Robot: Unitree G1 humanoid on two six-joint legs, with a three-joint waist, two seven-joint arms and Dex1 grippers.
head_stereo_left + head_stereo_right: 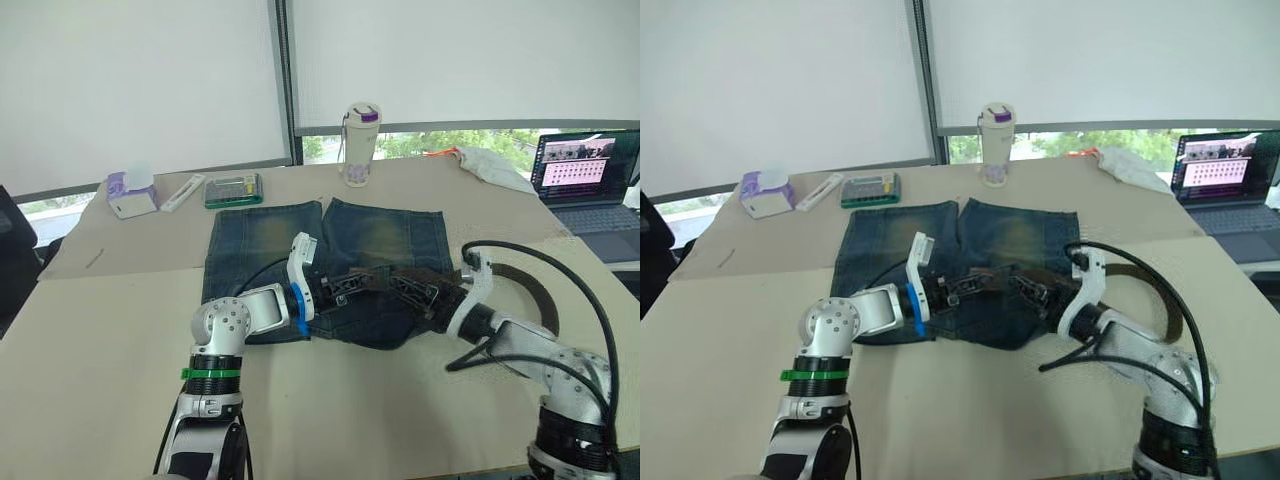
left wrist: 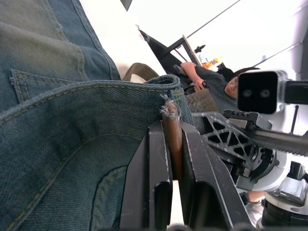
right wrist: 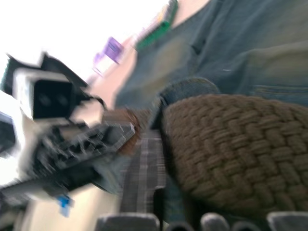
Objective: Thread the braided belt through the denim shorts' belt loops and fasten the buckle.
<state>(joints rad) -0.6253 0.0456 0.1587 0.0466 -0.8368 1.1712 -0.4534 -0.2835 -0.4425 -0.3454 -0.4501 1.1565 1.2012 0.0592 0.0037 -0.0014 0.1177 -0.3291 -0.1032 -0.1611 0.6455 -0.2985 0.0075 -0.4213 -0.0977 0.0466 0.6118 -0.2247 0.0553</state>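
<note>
A: What is nearest?
B: 2 grippers meet over the denim shorts (image 1: pixel 330 245) — left gripper (image 2: pixel 173 159) pinches the braided belt (image 3: pixel 236 149) tip at the waistband; right gripper (image 1: pixel 405 287), grip unclear.
A: And beyond?
B: A bottle (image 1: pixel 360 143) stands past the shorts' legs.

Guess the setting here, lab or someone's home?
Probably an office or lab: a large tan table by roller-blind windows, an open laptop at the far right, and a green-edged plastic case and tissue box on it.
</note>
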